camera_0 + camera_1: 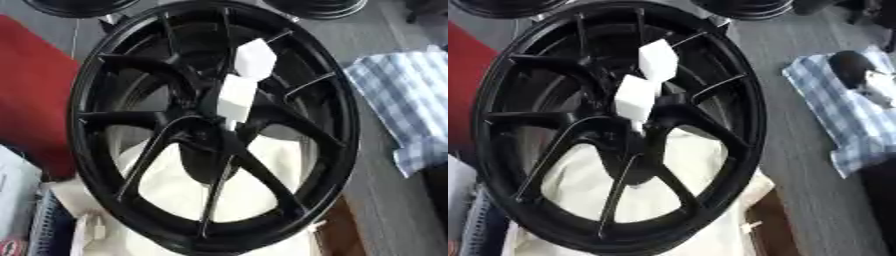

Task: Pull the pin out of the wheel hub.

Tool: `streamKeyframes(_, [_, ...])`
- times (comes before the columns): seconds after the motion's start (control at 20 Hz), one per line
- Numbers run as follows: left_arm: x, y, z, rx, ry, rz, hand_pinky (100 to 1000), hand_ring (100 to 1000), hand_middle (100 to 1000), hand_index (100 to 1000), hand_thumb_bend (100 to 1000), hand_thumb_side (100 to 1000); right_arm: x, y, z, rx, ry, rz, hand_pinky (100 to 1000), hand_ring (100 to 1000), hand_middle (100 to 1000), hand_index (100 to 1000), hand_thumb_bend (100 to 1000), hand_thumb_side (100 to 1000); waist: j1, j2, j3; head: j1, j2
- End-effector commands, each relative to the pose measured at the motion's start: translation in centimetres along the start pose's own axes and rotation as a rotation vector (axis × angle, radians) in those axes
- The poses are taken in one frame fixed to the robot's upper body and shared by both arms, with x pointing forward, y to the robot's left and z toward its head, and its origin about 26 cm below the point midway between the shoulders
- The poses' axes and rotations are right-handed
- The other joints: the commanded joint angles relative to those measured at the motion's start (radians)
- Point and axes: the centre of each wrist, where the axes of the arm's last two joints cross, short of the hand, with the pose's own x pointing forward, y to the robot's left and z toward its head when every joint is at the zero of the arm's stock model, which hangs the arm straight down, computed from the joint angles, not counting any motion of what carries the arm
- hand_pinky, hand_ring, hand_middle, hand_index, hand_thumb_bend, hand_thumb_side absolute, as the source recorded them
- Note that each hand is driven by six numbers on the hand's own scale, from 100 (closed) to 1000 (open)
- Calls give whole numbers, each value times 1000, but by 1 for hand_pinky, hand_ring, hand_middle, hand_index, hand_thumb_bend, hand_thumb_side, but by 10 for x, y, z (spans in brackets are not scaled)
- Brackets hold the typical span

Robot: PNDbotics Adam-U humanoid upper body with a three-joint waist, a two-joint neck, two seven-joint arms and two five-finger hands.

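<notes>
The black wheel (214, 125) fills the frame's centre, and two white blocks (238, 95), likely the pins, sit at its hub. Only the right robot hand is in view, and the state of either hand cannot be told. The pulling looks not yet begun.

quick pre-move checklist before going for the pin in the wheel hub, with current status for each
1. Wheel hub in view, centred before the camera: ok.
2. Pin located: two white blocks sit at the hub centre, one above the other; which part is the pin: cannot tell.
3. Access to the hub centre: nothing covers the white blocks: ok.
4. Left hand and right hand in view, ready to reach: not ok, only the right shows, in the right eye view.
5. Wheel support: it rests over a white cloth; whether it is steady: cannot tell.
6. Surroundings: checked cloth lies apart, on the right of the rim: ok.
</notes>
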Motion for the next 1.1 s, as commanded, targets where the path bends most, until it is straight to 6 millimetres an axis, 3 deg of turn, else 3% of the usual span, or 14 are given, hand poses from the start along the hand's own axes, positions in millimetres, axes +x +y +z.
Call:
streamKeyframes(0.05, [8, 3, -3, -18, -30, -18, 708, 595, 498, 688, 100, 640, 11, -15, -10, 137, 11, 106, 926, 1000, 933, 866, 100, 368, -2, -28, 5, -12, 4])
streamKeyframes(0.6, [12, 0, -7, -51, -41, -10, 707, 593, 497, 686, 100, 643, 23, -27, -56, 228, 31, 173, 922, 1000, 931, 864, 100, 368, -23, -21, 51, -61, 6])
streamKeyframes(0.7, [12, -1, -7, -56, -41, -7, 706, 593, 496, 685, 100, 645, 19, -26, -61, 245, 57, 176, 926, 1000, 939, 873, 100, 429, -27, -17, 59, -67, 4])
streamKeyframes(1.1, [16, -5, -11, -72, -56, 4, 706, 592, 495, 685, 100, 648, -9, -29, -71, 233, 125, 184, 941, 1000, 974, 930, 131, 418, -41, 5, 95, -95, -15])
